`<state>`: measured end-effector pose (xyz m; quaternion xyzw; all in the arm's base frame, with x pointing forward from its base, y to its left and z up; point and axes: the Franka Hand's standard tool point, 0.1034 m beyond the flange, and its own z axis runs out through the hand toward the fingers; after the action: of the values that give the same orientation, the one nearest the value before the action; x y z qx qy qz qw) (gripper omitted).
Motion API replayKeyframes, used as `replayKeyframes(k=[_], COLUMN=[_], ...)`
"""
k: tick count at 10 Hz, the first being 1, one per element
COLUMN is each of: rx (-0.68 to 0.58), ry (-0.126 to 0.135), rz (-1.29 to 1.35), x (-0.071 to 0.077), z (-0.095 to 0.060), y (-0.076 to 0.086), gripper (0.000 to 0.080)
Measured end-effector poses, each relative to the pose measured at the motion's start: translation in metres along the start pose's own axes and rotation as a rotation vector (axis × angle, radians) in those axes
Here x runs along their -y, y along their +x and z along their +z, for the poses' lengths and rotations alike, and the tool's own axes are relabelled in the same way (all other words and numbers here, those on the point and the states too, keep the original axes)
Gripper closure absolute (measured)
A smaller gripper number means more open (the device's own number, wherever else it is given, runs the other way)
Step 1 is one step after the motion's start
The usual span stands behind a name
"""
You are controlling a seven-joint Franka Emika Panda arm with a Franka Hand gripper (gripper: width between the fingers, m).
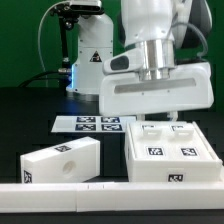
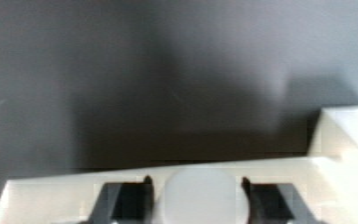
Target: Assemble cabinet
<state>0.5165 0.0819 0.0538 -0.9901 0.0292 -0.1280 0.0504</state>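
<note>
**K:** Black table [image 1: 25,115], green wall [image 1: 20,40] behind. Marker board [image 1: 95,125] mid-table, low rail [image 1: 60,192] across the front. Cabinet?

**R:** Two pieces, well apart. Big cabinet box [image 1: 172,152] on the exterior view's right, smaller cabinet block [image 1: 60,160] on its left.

**K:** Claw?

**R:** Claw [image 2: 197,200] is down at the box's far edge, fingers [image 2: 123,202] either side of a round white knob. Clamped or only straddling, can't tell.

**K:** Step?

**R:** Looks like the grasp on the box. Next it needs a move clear of block and rail.

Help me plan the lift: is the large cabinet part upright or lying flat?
Lying flat. The large part rests on the table, broad tagged face up, lower than it is wide.
</note>
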Motion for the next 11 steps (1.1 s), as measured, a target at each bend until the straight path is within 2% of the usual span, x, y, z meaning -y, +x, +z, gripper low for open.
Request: replayKeyframes(k=[2, 3, 6, 7, 8, 9, 11], rx=[0.057, 0.043, 0.051, 0.129, 0.171, 0.167, 0.162], ry=[0.007, 0.005, -0.001, -0.004, -0.013, -0.025, -0.026], rz=[0.103, 0.115, 0.120, 0.110, 0.069, 0.026, 0.029], x=[0.018, 0.023, 0.018, 0.016, 0.011, 0.004, 0.002], z=[-0.029, -0.031, -0.029, -0.036, -0.058, -0.070, -0.071], y=[0.011, 0.012, 0.011, 0.011, 0.030, 0.047, 0.051], gripper=[0.0576, 0.0576, 0.0576, 0.0574, 0.0574, 0.0574, 0.0574])
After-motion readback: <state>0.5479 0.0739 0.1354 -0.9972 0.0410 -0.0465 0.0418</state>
